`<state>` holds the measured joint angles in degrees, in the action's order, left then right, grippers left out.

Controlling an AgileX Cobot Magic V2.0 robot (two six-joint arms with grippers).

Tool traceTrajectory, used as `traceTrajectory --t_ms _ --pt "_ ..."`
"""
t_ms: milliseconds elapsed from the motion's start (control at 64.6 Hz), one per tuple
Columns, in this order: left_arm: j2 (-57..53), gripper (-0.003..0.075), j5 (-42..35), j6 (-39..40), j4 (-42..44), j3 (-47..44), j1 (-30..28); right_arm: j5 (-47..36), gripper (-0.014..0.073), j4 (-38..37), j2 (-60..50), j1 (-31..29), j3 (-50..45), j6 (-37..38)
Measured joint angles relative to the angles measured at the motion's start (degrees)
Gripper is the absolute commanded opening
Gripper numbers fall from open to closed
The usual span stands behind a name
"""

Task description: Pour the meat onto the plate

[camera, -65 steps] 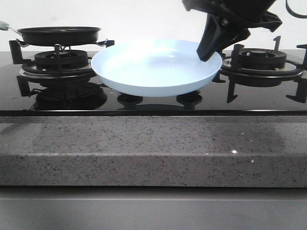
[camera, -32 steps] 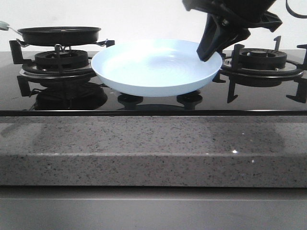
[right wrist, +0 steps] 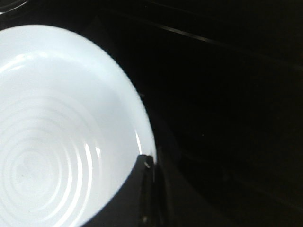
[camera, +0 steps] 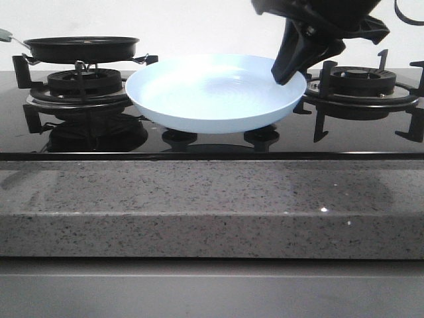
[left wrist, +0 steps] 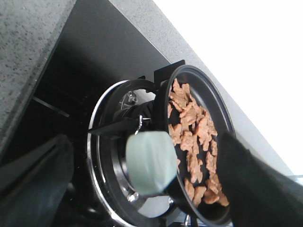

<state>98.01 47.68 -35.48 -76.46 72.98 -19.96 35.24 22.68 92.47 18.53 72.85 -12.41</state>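
Observation:
The meat (left wrist: 191, 142) is a loose layer of orange-brown pieces in a black frying pan (left wrist: 208, 109) on the left burner (camera: 83, 83). The pan (camera: 81, 46) also shows in the front view; the meat is hidden there. My left gripper (left wrist: 144, 151) is open, its fingers (left wrist: 33, 179) wide on both sides of the pan's pale green handle end (left wrist: 151, 161), not touching it. The pale blue plate (camera: 212, 93) is empty, over the black glass between the burners. My right gripper (camera: 283, 76) is shut on its right rim (right wrist: 142, 137).
The right burner (camera: 361, 86) with its black grate stands just right of the plate. A grey speckled stone counter edge (camera: 212, 205) runs along the front of the hob. Two dark knobs (camera: 179, 137) sit under the plate.

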Motion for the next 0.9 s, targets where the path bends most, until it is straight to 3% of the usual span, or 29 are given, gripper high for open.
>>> traceTrajectory --t_ms 480,681,774,898 --pt "4.83 0.0599 0.52 -4.58 -12.44 0.37 0.76 0.00 -0.0113 0.00 0.00 0.00 0.00 0.00" --pt "7.18 0.0595 2.80 -4.96 -13.44 0.49 0.76 0.00 -0.0113 0.00 0.00 0.00 0.00 0.00" --pt "7.72 0.0559 3.70 -5.52 -13.44 0.49 0.76 0.00 -0.0113 0.00 0.00 0.00 0.00 0.00" --pt "7.82 0.0442 4.19 -6.14 -13.97 0.49 0.76 0.00 -0.0113 0.00 0.00 0.00 0.00 0.00"
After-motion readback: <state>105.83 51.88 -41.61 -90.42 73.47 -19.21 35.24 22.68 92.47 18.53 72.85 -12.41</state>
